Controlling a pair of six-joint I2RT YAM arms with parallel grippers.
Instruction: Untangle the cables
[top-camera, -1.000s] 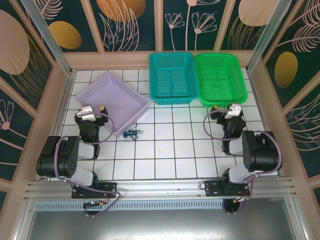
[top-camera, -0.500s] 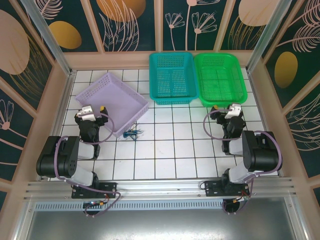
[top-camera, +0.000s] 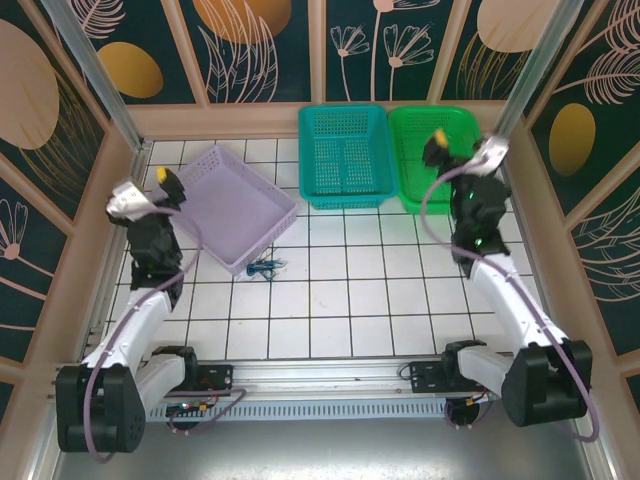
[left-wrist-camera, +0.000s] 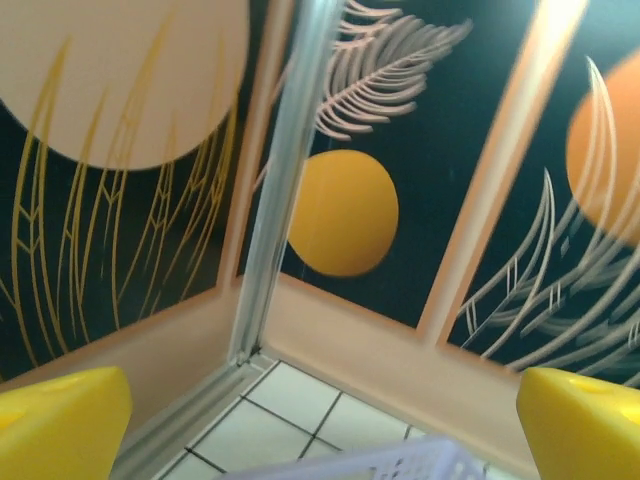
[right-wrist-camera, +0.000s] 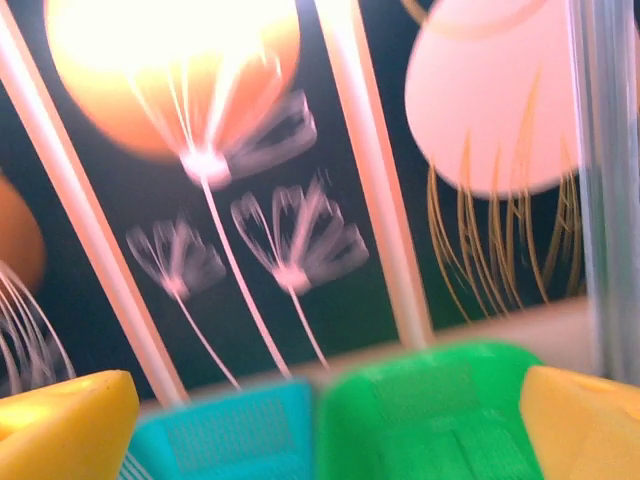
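1. Both arms are now raised from their folded pose: the left gripper (top-camera: 163, 178) hangs at the 9 o'clock edge of the lilac basket (top-camera: 225, 200), and the right gripper (top-camera: 436, 147) hangs over the green basket (top-camera: 445, 175).
2. On each gripper the yellow fingers (left-wrist-camera: 60, 425) stand wide apart and hold nothing.
3. The cables (top-camera: 267, 267) lie bundled on the table (top-camera: 350, 300), at 6 o'clock just beside the lilac basket's near corner, well apart from both grippers.

Cables (top-camera: 266, 266): tiny clump, strands too small to tell apart. Right wrist cam blurred; teal basket (right-wrist-camera: 225, 440) & green basket (right-wrist-camera: 420, 420) smeared, cut by bottom edge. Left wrist cam: lilac basket (left-wrist-camera: 370, 465) rim cut at bottom.
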